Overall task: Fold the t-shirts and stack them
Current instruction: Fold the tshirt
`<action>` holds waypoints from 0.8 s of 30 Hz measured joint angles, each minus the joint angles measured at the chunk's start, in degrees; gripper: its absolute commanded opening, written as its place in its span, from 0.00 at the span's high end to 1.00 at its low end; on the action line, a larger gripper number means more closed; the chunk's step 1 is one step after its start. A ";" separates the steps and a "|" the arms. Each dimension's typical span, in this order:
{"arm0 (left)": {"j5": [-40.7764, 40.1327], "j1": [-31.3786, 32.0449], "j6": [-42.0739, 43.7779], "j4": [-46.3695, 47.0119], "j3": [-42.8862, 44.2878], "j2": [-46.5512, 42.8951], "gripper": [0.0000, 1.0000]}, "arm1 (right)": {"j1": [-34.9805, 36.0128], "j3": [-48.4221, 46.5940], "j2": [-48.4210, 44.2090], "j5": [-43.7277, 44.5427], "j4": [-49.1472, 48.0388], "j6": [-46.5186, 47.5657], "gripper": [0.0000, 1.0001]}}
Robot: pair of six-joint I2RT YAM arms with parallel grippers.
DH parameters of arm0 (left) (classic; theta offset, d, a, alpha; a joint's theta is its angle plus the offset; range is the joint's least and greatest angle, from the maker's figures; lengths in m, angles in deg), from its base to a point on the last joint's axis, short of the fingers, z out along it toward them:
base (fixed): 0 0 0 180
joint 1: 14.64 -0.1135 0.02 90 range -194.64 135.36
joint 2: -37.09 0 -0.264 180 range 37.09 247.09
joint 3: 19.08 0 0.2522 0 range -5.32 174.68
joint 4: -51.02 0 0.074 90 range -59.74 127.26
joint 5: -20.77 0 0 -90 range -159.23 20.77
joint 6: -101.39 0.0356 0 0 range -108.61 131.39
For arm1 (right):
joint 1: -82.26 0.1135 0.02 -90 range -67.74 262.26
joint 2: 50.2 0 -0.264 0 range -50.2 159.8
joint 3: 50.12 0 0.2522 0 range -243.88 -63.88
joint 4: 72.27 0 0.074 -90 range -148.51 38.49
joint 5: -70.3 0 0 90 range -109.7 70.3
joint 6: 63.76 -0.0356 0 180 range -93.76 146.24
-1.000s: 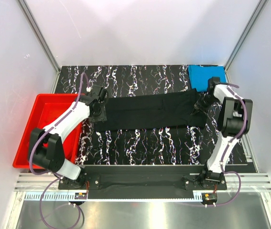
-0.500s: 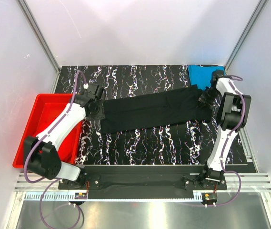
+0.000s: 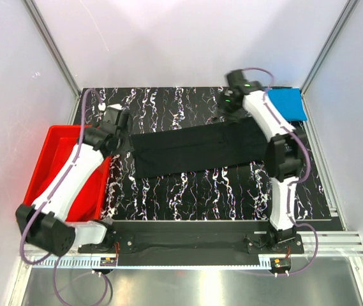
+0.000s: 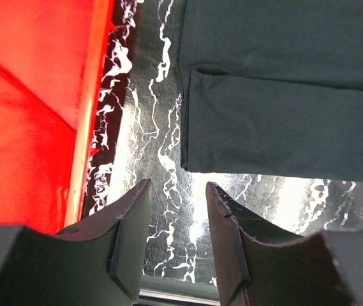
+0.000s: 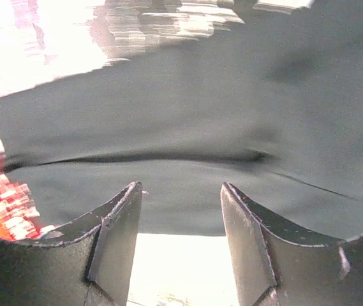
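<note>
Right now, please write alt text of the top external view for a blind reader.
A black t-shirt, folded into a long strip, lies across the table; the left pincer hovers open near its left end, the right pincer open near the middle of its far edge. A red tub sits left, a blue t-shirt far right.

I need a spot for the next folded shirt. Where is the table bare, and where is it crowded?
Bare: the near strip of table between the black t-shirt and the arm bases, and the far strip behind it, left of centre. Crowded: the far right corner, with the blue t-shirt and right arm, and the left edge by the red tub.
</note>
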 measured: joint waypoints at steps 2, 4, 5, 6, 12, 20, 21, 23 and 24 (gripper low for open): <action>-0.37 0.00 -0.42 -0.63 0.00 -2.47 0.55 | 4.72 -6.16 2.89 -1.20 -0.02 -1.44 0.40; -0.59 0.00 -0.81 -0.83 -0.07 -4.72 0.55 | 8.28 -14.71 8.24 -2.19 0.92 -3.58 0.42; -0.68 0.00 -0.90 -0.92 -0.17 -5.60 0.55 | 10.23 -17.18 10.08 -2.64 0.98 -4.20 0.42; -0.79 0.00 -1.03 -0.79 -0.59 -6.86 0.55 | 11.93 -21.59 13.46 -3.26 1.22 -5.46 0.42; -0.92 0.00 -2.10 -3.32 -3.54 -13.55 0.55 | 18.56 -34.97 29.27 -6.32 1.38 -12.07 0.43; -1.25 0.00 -2.75 -7.43 -4.31 -19.69 0.54 | 22.29 -32.09 32.48 -5.70 -1.49 -13.86 0.49; -1.38 0.00 -2.86 -8.04 -4.37 -20.41 0.54 | 22.71 -32.54 32.76 -5.64 -1.62 -14.08 0.49; -1.55 0.00 -3.02 -8.74 -4.81 -21.99 0.53 | 23.47 -32.76 33.16 -5.53 -1.68 -14.16 0.49; -1.70 0.00 -2.99 -9.25 -5.11 -22.77 0.53 | 23.89 -32.76 33.24 -5.55 -1.68 -14.19 0.48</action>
